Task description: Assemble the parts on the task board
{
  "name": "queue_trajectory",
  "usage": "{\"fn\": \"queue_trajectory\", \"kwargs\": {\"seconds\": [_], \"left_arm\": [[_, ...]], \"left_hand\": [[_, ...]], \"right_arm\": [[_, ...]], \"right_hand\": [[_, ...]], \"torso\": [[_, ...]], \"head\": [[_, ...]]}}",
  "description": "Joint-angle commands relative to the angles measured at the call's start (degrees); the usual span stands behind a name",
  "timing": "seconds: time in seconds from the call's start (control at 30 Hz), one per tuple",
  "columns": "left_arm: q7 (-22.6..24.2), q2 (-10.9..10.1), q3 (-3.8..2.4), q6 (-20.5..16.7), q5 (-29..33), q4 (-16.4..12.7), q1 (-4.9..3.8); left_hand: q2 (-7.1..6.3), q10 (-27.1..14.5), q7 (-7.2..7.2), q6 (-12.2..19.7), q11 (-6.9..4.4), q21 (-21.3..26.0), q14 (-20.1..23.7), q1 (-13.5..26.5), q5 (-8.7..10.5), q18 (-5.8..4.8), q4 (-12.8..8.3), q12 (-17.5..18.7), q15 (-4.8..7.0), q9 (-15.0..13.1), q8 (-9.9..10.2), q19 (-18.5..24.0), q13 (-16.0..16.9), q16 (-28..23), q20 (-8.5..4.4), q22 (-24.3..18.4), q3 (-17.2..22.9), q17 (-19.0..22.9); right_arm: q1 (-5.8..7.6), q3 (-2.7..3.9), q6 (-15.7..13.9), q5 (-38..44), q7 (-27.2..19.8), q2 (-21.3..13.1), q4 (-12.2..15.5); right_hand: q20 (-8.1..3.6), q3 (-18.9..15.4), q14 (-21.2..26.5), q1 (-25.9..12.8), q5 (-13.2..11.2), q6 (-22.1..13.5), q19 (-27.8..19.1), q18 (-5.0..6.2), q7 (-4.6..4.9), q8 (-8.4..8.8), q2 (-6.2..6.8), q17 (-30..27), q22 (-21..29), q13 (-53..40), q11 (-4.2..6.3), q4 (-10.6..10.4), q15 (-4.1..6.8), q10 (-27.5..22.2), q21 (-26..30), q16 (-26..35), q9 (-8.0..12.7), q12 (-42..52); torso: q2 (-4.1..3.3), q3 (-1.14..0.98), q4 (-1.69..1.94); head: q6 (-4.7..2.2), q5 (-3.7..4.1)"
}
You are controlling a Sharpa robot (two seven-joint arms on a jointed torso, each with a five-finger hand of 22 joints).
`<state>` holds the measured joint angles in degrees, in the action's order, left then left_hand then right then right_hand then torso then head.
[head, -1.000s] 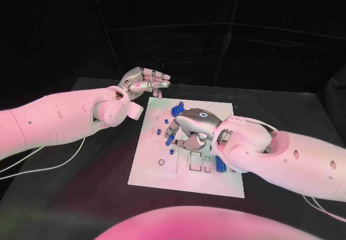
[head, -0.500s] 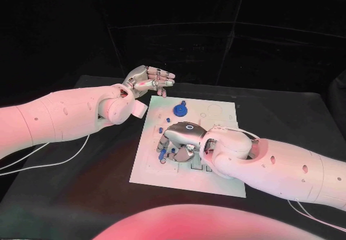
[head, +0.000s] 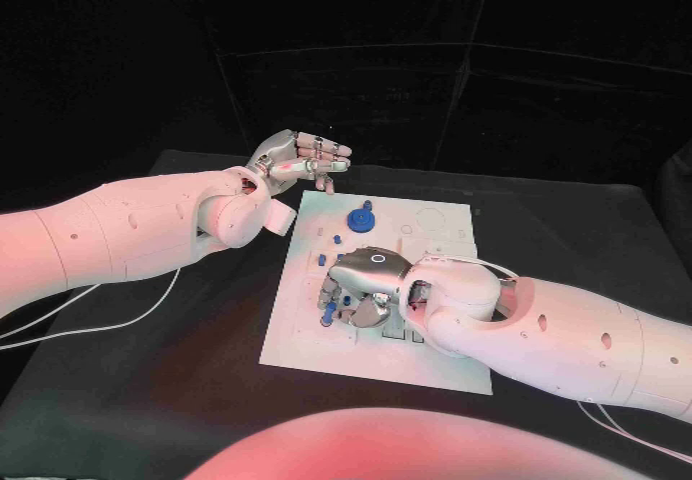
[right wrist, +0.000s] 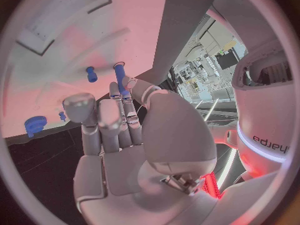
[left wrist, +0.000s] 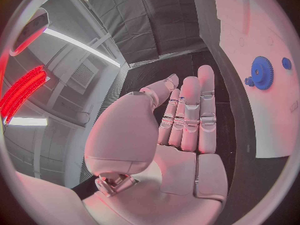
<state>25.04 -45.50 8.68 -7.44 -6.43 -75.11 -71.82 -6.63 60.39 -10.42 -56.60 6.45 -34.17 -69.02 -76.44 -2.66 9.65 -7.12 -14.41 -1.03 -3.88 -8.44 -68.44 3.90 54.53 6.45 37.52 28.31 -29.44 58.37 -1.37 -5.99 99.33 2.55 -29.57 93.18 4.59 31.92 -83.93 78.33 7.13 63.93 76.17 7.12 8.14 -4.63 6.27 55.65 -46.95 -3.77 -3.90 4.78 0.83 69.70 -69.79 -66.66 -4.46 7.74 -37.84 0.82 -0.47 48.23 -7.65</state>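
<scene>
Head view: one white board (head: 378,352) lies in the middle of the black table (head: 159,400). The left hand (head: 299,158) is raised beyond the board's far left corner, off the board, with its fingers mostly straight and nothing visible in them. The right hand (head: 361,288) is lowered over the middle of the board, palm down; whether it grips anything cannot be told from this view. One blue gear (head: 359,219) lies on the far part of the board, well apart from the right hand. At least three small blue pegs (head: 320,260) lie along the board's left part, next to the right hand's fingers. Left wrist view: the left hand (left wrist: 181,135) has its fingers straight and side by side, with the thumb alongside; it holds nothing. One board (left wrist: 265,120) stands to one side, carrying one gear (left wrist: 262,72) and one small blue part beside it. Right wrist view: the right hand (right wrist: 119,135) pinches one long blue pin (right wrist: 120,81) between its fingertips, close over the board (right wrist: 69,60). Three more blue parts lie on the board: one short peg (right wrist: 91,74), one tiny peg and one gear (right wrist: 35,125) near the board's edge.
</scene>
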Motion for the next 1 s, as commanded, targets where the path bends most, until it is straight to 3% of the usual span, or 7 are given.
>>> {"fn": "queue_trajectory", "kwargs": {"seconds": [0.03, 0.43, 0.63, 0.9, 1.0], "left_arm": [[0.2, 0.1, -0.05, 0.7, 0.3, 0.0, -0.12], [0.2, 0.0, -0.05, 0.7, 0.3, 0.0, -0.11], [0.2, 0.0, -0.05, 0.7, 0.3, -0.1, -0.12], [0.1, -0.1, -0.05, 0.8, 0.3, -0.1, -0.12], [0.1, -0.1, -0.05, 0.8, 0.3, -0.1, -0.12]], "left_hand": [[0.44, -0.5, -0.17, 0.2, 0.04, 0.2, 0.4, 0.2, -0.26, 0.72, -0.4, -0.4, 0.0, 0.1, 0.4, 0.4, -0.1, -0.3, -0.15, 0.0, 0.0, 0.0], [0.44, -0.5, -0.17, 0.2, 0.04, 0.2, 0.4, 0.2, -0.26, 0.72, -0.4, -0.4, 0.0, 0.1, 0.4, 0.4, -0.1, -0.3, -0.15, 0.0, 0.0, 0.0], [0.44, -0.5, -0.17, 0.2, 0.04, 0.2, 0.4, 0.2, -0.26, 0.72, -0.4, -0.4, 0.0, 0.1, 0.4, 0.4, -0.1, -0.3, -0.15, 0.0, 0.0, 0.0], [0.44, -0.5, -0.17, 0.2, 0.04, 0.2, 0.4, 0.2, -0.26, 0.72, -0.4, -0.4, 0.0, 0.1, 0.4, 0.4, -0.1, -0.3, -0.15, 0.0, 0.0, 0.0], [0.44, -0.5, -0.17, 0.2, 0.04, 0.2, 0.4, 0.2, -0.26, 0.72, -0.4, -0.4, 0.0, 0.1, 0.4, 0.4, -0.1, -0.3, -0.15, 0.0, 0.0, 0.0]], "right_arm": [[0.04, -0.01, 1.9, 1.3, 0.3, 0.2, 0.1], [0.0, -0.27, 1.4, 3.7, 0.6, 1.0, -0.4], [-0.01, -1.1, 1.6, 5.2, 0.5, 1.3, -0.3], [-0.01, -1.43, 1.7, 6.7, 0.0, 1.7, -0.1], [-0.01, -1.47, 1.1, 6.9, -0.2, 1.8, -0.1]], "right_hand": [[-0.03, 0.3, -0.9, -0.2, 0.3, 0.1, 0.2, 0.08, 0.19, 0.25, 0.11, 0.1, -0.1, -0.1, -0.15, -0.1, 0.27, 0.0, -0.4, -0.3, 0.1, -0.1], [-0.02, 0.3, -0.9, -0.3, 0.3, 0.1, 0.2, 0.08, 0.19, 0.25, 0.09, 0.1, -0.1, -0.1, -0.15, -0.1, 0.27, 0.1, -0.4, -0.3, 0.1, -0.1], [-0.01, 0.2, -0.8, -0.3, 0.3, 0.1, 0.2, 0.09, 0.18, 0.25, 0.12, 0.0, 0.0, -0.1, -0.15, -0.1, 0.26, 0.1, -0.4, -0.3, 0.1, -0.1], [0.04, -0.1, -0.8, -0.8, 0.2, -0.1, 0.1, 0.12, 0.22, 0.47, 0.68, -0.2, 0.1, -0.1, -0.21, 0.1, 0.21, -0.1, -0.3, -0.2, 0.1, -0.4], [0.24, -0.7, -0.6, -1.8, 0.6, -1.3, -0.2, 0.18, 0.66, 1.04, 1.45, -0.6, 0.7, 0.1, -0.65, -0.2, -0.16, -1.5, 0.0, 0.0, 0.4, -1.4]], "torso": [[-0.06, 0.03, 0.03], [0.0, 0.06, -0.01], [-0.03, 0.07, 0.04], [-0.01, 0.04, 0.01], [-0.01, 0.06, 0.01]], "head": [[0.14, 0.06], [0.22, -0.03], [0.23, 0.01], [0.26, 0.02], [0.27, 0.03]]}}
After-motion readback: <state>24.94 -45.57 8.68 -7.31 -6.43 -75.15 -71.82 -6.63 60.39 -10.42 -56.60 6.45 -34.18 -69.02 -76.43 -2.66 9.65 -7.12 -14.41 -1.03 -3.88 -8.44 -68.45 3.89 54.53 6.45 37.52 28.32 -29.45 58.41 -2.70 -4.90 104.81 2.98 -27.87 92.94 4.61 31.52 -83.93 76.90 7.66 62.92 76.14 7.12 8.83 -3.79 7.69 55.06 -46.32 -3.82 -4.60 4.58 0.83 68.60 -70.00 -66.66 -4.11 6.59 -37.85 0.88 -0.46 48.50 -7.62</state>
